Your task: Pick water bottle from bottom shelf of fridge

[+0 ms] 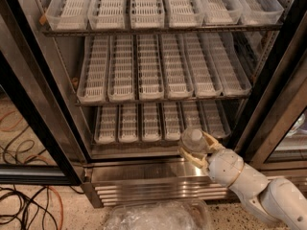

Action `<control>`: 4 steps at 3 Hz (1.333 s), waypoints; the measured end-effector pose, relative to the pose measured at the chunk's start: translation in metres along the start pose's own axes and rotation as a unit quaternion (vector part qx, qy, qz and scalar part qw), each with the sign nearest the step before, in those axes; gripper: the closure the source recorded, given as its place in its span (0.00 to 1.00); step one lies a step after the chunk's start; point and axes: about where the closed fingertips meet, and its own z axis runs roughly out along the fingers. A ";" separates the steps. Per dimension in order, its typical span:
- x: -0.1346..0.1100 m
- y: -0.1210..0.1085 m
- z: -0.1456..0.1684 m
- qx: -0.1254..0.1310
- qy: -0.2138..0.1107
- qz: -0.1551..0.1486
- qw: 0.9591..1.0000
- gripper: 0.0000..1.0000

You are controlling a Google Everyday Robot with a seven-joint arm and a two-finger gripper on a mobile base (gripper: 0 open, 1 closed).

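The fridge (158, 174) stands open, its steel frame and louvred base grille in view. The bottom shelf (144, 123) is a dark wire rack with narrow white slotted lane trays, all bare. My gripper (195, 149) is at the front right of that shelf, just outside the fridge sill, with its tan fingers (190, 157) closed around the water bottle (193, 139). The bottle is clear with a white cap facing the camera. The white arm runs off to the lower right.
Two longer racks of white trays (153, 71) sit above. A black-edged glass door (29, 143) hangs open at left and a door frame (273, 114) stands at right. Cables (24, 205) lie on the floor at left. Crumpled clear plastic (153, 217) lies below the grille.
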 end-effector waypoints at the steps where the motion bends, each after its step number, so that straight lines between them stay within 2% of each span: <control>1: -0.014 0.031 -0.007 -0.052 -0.003 0.004 0.999 1.00; 2: -0.027 0.061 -0.016 -0.096 -0.001 0.008 0.995 1.00; 3: -0.043 0.082 -0.022 -0.125 -0.005 0.001 0.992 1.00; 4: -0.062 0.092 -0.024 -0.134 -0.018 -0.011 0.991 1.00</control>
